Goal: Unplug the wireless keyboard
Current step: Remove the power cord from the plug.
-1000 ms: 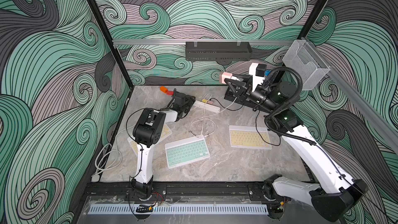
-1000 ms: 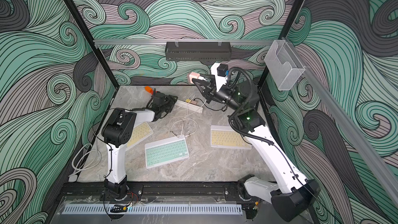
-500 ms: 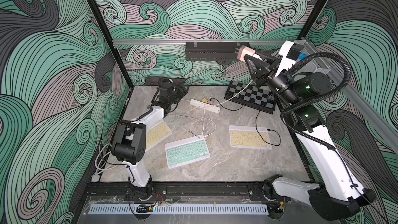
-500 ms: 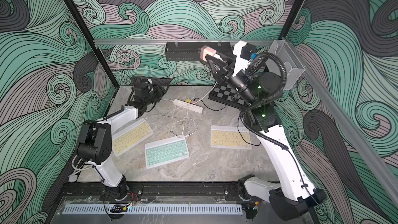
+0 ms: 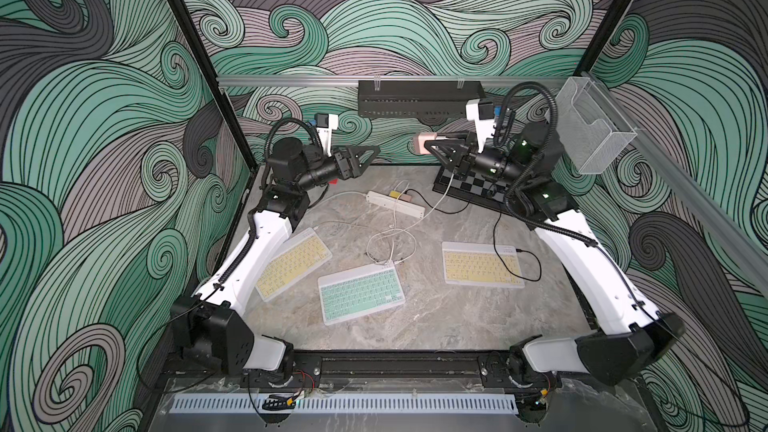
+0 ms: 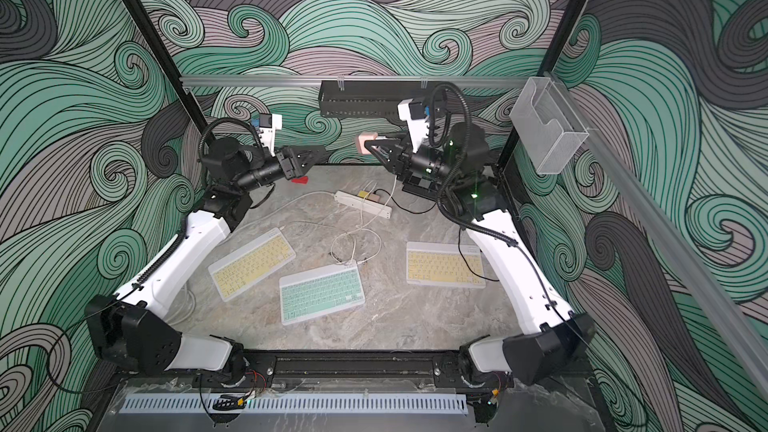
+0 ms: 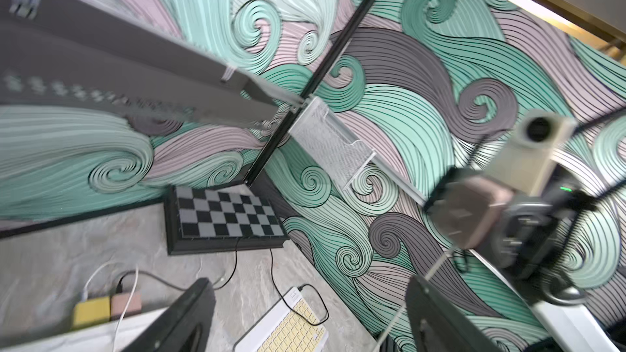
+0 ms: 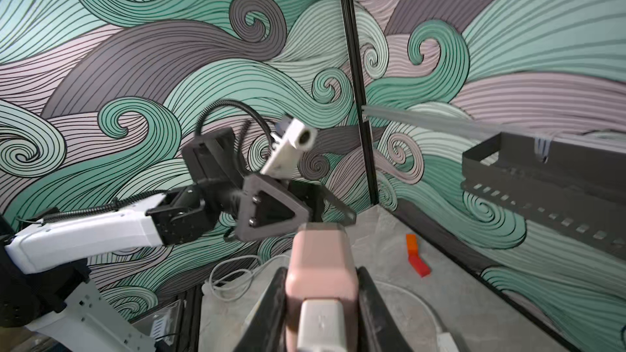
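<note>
My right gripper (image 5: 430, 147) is raised above the back of the table and shut on a pink charger block (image 5: 423, 144) with a white plug (image 8: 321, 323) in its rear. A white cable (image 5: 440, 197) hangs from it and loops on the table up to the mint keyboard (image 5: 360, 293). My left gripper (image 5: 365, 153) hangs open and empty in the air, facing the charger from the left with a gap between them. In the left wrist view the charger (image 7: 471, 211) is blurred, beyond my left gripper's own fingers (image 7: 189, 316).
Two yellow keyboards (image 5: 293, 270) (image 5: 482, 268) flank the mint one; a black cable (image 5: 530, 261) is plugged into the right one. A white power strip (image 5: 395, 204) and a chessboard (image 5: 469, 189) lie at the back. A black shelf (image 5: 419, 97) and clear bin (image 5: 592, 135) hang above.
My left arm rose from low over the table, and its gripper has opened wider facing the right one. My right gripper swung up high with the charger, then came back down leftward.
</note>
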Available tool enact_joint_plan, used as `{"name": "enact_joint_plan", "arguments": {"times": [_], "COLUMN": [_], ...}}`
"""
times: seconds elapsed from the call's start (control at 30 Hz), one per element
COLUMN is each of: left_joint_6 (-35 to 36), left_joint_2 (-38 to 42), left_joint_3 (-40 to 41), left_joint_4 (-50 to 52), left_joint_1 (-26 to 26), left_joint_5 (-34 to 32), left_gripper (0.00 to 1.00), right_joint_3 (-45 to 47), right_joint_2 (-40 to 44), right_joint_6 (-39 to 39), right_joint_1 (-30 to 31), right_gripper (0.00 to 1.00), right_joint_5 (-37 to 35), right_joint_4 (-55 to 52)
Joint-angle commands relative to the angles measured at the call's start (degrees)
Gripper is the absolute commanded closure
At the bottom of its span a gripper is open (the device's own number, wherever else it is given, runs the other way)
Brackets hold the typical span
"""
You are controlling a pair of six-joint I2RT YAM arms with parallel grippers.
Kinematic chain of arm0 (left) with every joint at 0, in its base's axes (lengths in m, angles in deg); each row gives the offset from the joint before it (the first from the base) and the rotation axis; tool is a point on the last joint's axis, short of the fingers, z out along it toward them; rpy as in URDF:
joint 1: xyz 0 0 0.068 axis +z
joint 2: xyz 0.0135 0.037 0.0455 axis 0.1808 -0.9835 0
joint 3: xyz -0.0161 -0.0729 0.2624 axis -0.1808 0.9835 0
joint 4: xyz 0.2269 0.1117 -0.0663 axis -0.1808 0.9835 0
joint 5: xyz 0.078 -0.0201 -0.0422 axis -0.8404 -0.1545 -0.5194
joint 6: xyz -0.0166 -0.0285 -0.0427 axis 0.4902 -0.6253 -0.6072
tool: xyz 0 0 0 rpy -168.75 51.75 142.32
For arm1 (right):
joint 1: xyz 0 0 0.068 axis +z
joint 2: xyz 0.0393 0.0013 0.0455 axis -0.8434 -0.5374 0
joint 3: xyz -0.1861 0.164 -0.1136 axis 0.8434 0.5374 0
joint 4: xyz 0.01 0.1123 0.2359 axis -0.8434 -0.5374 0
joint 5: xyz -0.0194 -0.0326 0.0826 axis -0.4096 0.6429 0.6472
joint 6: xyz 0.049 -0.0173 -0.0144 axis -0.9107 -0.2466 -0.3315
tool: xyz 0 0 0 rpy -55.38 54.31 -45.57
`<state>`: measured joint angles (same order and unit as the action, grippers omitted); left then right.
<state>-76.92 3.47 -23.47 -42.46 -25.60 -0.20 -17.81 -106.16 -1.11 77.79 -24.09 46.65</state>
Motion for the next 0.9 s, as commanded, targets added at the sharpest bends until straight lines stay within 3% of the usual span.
{"name": "enact_joint_plan", "arguments": {"times": [0.0,0.13,0.27,0.5,0.87], "left_joint_6": [4.00,3.16,-1.29,-18.04,-21.10], "left_joint_2": [-0.20,-3.53,-5.01,-7.19,-8.28], "left_joint_3": [-3.42,-5.87,-5.33,1.74,4.88], "left_joint_4": [2.59,2.36,0.65,-21.28,-23.33], "left_joint_1": [-2.38,-4.05,-4.02,-4.89,-7.52], "left_joint_5": [5.85,9.23,6.61,-2.35,-2.52], "left_gripper": [0.07,0.05,0.05,0.05,0.10], "right_joint_3": [-0.07,0.34,2.11,4.47,11.09], "right_joint_2": [-0.97,-2.12,-1.87,-3.37,-4.82], "right_joint_6": [-3.77,-4.65,-9.57,-21.82,-33.03], "right_joint_1": [0.72,1.51,1.56,1.52,1.68], "right_gripper": [1.00,1.00,1.00,1.00,1.00], "right_joint_5": [5.76,8.04,3.53,-3.61,-7.23], "right_joint_4": [3.72,5.15,8.73,12.25,19.41]}}
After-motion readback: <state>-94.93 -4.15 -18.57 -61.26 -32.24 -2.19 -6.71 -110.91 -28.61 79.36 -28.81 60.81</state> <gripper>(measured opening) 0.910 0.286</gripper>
